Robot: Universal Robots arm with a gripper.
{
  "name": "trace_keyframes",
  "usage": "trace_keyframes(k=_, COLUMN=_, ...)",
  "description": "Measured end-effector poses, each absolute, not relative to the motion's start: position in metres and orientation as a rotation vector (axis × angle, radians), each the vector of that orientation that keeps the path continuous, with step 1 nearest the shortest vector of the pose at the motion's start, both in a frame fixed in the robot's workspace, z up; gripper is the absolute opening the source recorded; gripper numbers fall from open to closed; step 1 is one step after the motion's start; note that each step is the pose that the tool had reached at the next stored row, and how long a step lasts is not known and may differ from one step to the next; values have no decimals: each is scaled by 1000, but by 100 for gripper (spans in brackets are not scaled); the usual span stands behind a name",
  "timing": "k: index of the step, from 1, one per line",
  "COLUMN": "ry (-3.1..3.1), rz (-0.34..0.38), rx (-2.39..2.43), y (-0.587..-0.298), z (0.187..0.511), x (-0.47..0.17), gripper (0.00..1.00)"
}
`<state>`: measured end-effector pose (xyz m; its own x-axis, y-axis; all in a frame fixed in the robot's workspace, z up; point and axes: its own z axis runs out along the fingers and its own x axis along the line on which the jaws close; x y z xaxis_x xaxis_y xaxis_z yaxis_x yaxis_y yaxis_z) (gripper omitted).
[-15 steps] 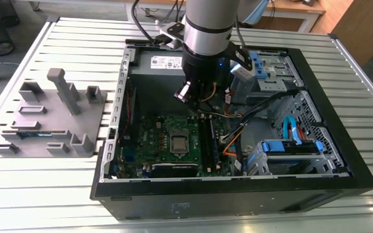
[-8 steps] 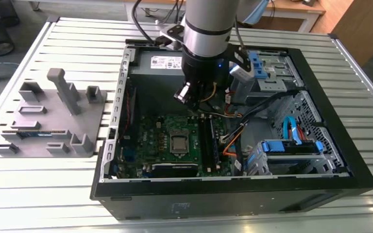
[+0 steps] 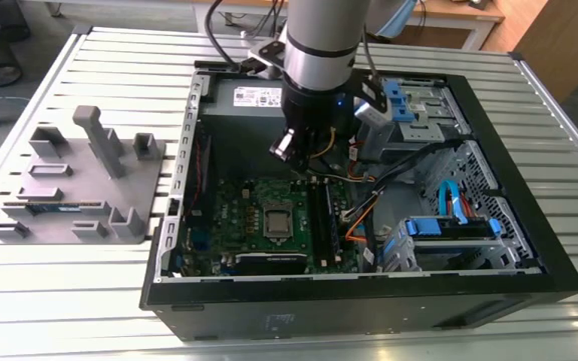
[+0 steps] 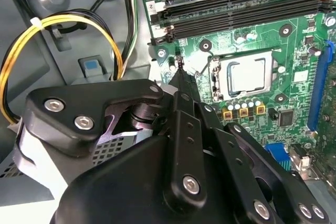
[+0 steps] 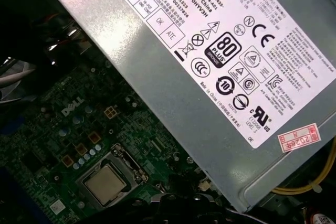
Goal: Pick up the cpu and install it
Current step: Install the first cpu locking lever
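So the bench (image 3: 48, 301) was this big slatted metal thing, and the open PC case (image 3: 369, 301) lay flat on it with the green motherboard (image 3: 234, 218) showing inside, which I'll use as the landmark for everything else. The arm (image 3: 319, 45) came down from above into the case and hung over the edge of the motherboard nearest the grey power supply (image 5: 210, 51), a box with a big white label that sat right alongside the board. Off to the exterior view's left of the case, well apart from the motherboard, was a grey parts holder (image 3: 78, 188) with upright posts and slots, sitting on the bench. Inside the case, on the exterior view's right of the motherboard, there was a drive cage with blue clips (image 3: 450, 233) and a bundle of yellow, orange and black cables (image 4: 58, 30) looping just off the board's edge. In the second wrist view the black gripper (image 4: 181, 80) tapered down to a point over the board, just beside the socket; the jaws looked pressed together with nothing between them, as far as I could see. Two long black memory slots (image 4: 241, 9) ran along the board near the socket. The cpu (image 4: 247, 74) was already sitting flat in the silver socket frame (image 4: 218, 85) in the middle of the motherboard, silvery top facing up, and it showed the same way in the first wrist view (image 5: 105, 184).
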<state>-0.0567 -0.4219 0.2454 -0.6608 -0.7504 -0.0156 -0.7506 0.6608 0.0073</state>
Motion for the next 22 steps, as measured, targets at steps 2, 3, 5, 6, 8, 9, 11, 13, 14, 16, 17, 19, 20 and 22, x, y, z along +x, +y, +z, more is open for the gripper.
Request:
trace_keyframes(k=2, ry=2852, rz=21, rx=-1289, y=-422, z=244, x=-57, gripper=11)
trace_keyframes(k=3, ry=2852, rz=20, rx=-1289, y=-422, z=244, x=-57, gripper=11)
trace_keyframes(k=5, ry=2852, rz=20, rx=-1289, y=-422, z=243, x=-57, gripper=11)
trace_keyframes(k=6, ry=2852, rz=20, rx=-1289, y=-422, z=242, x=-57, gripper=11)
trace_keyframes(k=8, ry=2852, rz=20, rx=-1289, y=-422, z=242, x=-57, gripper=11)
trace_keyframes(k=9, ry=2852, rz=20, rx=-1289, y=-423, z=242, x=-57, gripper=11)
trace_keyframes(k=11, ry=2852, rz=20, rx=-1289, y=-424, z=242, x=-57, gripper=11)
trace_keyframes(k=13, ry=2852, rz=20, rx=-1289, y=-426, z=242, x=-57, gripper=11)
trace_keyframes(k=14, ry=2852, rz=20, rx=-1289, y=-427, z=242, x=-57, gripper=11)
trace_keyframes(k=16, ry=2852, rz=20, rx=-1289, y=-429, z=242, x=-57, gripper=11)
trace_keyframes(k=17, ry=2852, rz=20, rx=-1289, y=-430, z=242, x=-57, gripper=11)
trace_keyframes(k=19, ry=2852, rz=20, rx=-1289, y=-432, z=242, x=-57, gripper=11)
trace_keyframes(k=20, ry=2852, rz=20, rx=-1289, y=-434, z=242, x=-57, gripper=11)
trace_keyframes(k=22, ry=2852, rz=20, rx=-1289, y=-437, z=242, x=-57, gripper=11)
